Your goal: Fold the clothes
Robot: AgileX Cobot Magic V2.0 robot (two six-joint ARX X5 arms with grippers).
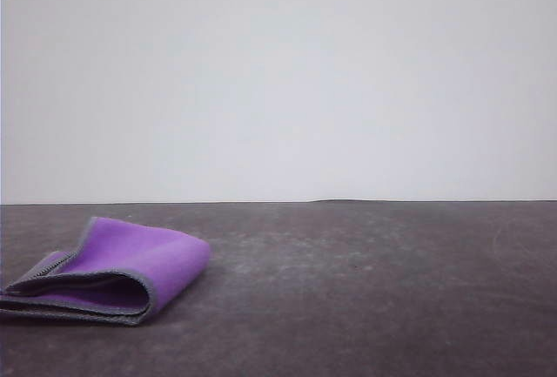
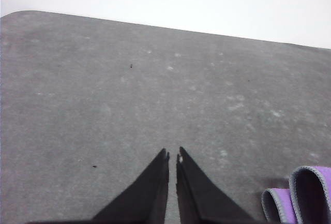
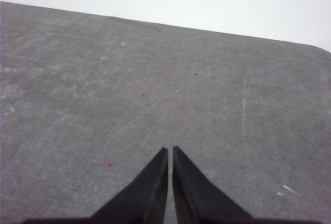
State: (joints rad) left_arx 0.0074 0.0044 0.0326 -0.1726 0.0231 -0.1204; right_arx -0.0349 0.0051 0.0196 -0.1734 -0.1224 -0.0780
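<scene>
1. cloth (image 1: 113,271) lies on the desk (image 1: 365,290) at near left, folded over w/ purple face out, grey edging along the open side.
2. left gripper (image 2: 172,154): jaws pressed together, holding nothing, over bare desk; cloth's looped edges just beside it.
3. right gripper (image 3: 170,149): jaws likewise closed & empty, over bare desk.
4. fold looks loose and puffy, layers gaping, so prob. not finished.
5. risks: a pinch could catch one layer only and pull the fold open; cloth sits well in from the left desk edge, but a drag could still shift it; soft fabric may spring back.
</scene>
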